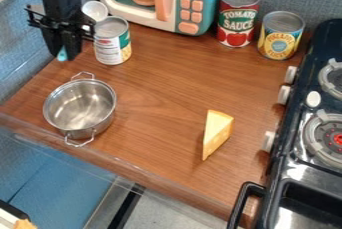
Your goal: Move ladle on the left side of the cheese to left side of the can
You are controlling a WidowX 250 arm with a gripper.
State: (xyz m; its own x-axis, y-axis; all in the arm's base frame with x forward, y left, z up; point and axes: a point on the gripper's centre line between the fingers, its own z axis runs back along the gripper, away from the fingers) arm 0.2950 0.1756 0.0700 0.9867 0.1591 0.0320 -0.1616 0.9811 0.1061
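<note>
The gripper hung at the far left, its fingers nearly together, with only a narrow gap taken up by the ladle, which they seemed to pinch by its teal part. That hold probably served to keep a long, thin thing steady while its wider end stayed out of the fingers' way. The place suited the task: the ladle was left of the green-and-white can, well apart from the cheese on the near right. The pot stood nearer than the can, so setting the ladle down beside the can would likely mean minding both, as well as the wall on the left. Whether the ladle touched the counter could not be told.

As for its looks, a small teal tip, smooth and rounded, poked out below the fingers. What seemed to be its bowl, round, hollow and whitish, sat higher up, just behind the can and in front of the toy microwave's left side. The black gripper hid the stretch between, so the join could not be made out.
</note>
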